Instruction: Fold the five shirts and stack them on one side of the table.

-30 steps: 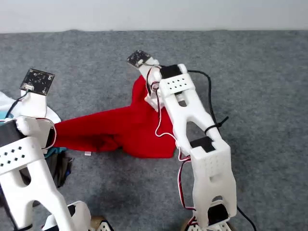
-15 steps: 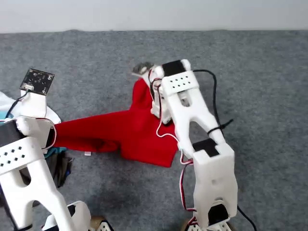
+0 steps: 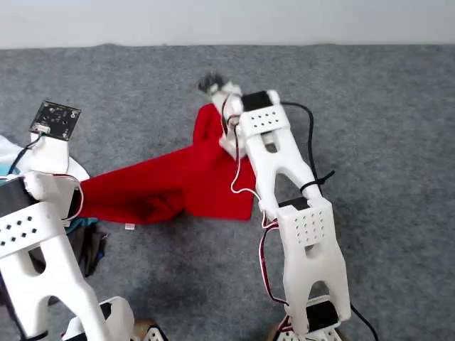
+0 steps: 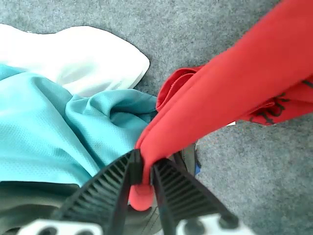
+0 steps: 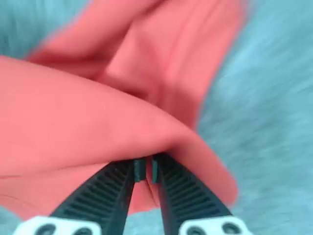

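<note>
High view: red shirt [image 3: 178, 186] stretched over the grey table [image 3: 384, 142] between two arms.
Left gripper [image 4: 145, 165] and right gripper [image 5: 145, 169] each pinch a fold of it, jaws nearly closed. Dark stitched marks [image 4: 266, 115] on the cloth cannot be read; a small white tag [image 3: 129, 226] lies at its edge.

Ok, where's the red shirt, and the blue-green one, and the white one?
red shirt [image 3: 170, 185], high view, middle of the stretched cloth.
blue-green shirt [image 4: 44, 132], left wrist view, its wrinkled middle.
white shirt [image 4: 83, 56], left wrist view, its smooth upper part.
</note>
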